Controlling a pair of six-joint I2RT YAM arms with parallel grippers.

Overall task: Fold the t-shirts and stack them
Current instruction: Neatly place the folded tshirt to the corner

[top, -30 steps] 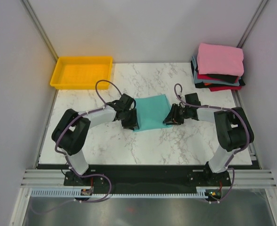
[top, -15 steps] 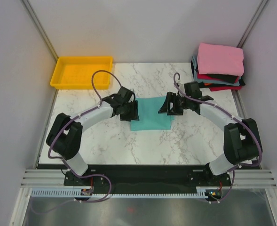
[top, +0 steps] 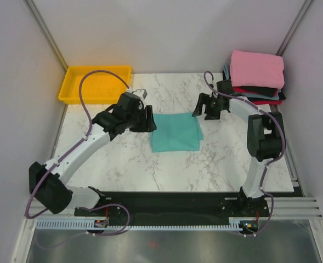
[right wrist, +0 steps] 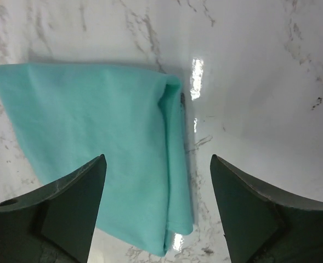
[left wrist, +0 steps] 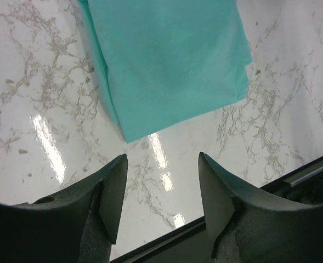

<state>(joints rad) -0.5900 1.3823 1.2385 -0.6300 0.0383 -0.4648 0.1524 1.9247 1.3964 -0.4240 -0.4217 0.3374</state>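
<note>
Teal t-shirt (top: 176, 132) lies folded flat mid-surface (top: 117, 159). Left end effector (top: 146, 118) and right end effector (top: 207, 107) both spread, empty, flanking its far edge. Judgement: pinch all layers at opposite sides, lift level, carry to stack (top: 256, 76) at far right corner

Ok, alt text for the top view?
A folded teal shirt lies on a marble table between the left gripper and right gripper, both open and empty. A stack of folded shirts sits far right, a yellow tray far left.
</note>
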